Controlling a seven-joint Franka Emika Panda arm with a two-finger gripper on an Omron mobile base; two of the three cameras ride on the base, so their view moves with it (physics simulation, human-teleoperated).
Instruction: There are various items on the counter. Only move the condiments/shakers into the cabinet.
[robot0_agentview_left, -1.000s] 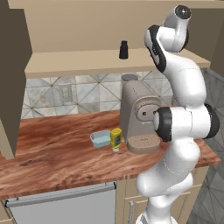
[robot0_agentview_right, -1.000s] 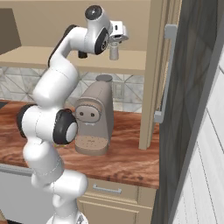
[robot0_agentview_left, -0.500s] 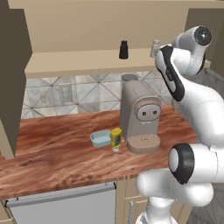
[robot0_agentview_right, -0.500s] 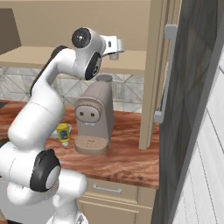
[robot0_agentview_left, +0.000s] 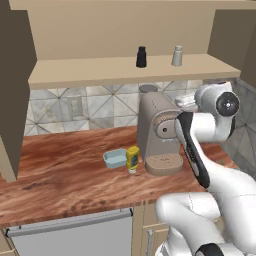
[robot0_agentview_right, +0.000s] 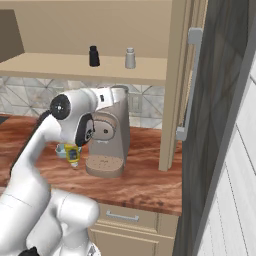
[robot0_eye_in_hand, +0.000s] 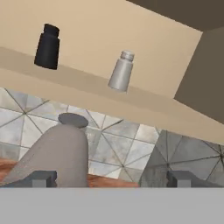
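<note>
Shakers stand on the cabinet (robot0_agentview_left: 115, 75) shelf, and we see both upright: the black shaker (robot0_agentview_left: 141, 57) to the left, the grey shaker (robot0_agentview_left: 177, 56) just right of it, a clear gap between them. In the hand view we see the same pair, black shaker (robot0_eye_in_hand: 47, 47) left and grey shaker (robot0_eye_in_hand: 120, 71) right, on the light board against the tan back wall. Below on the desk (robot0_agentview_left: 60, 175), we find the blue dish (robot0_agentview_left: 115, 158) with the yellow bottle (robot0_agentview_left: 132, 158) touching or just beside its right edge, still on the wood. Right of the bottle stands the coffee machine (robot0_agentview_left: 156, 132). Our claw (robot0_eye_in_hand: 112, 178) hangs below shelf level, near the top of the coffee machine; its two tips sit wide apart with nothing between them, so we read it as spread and empty.
</note>
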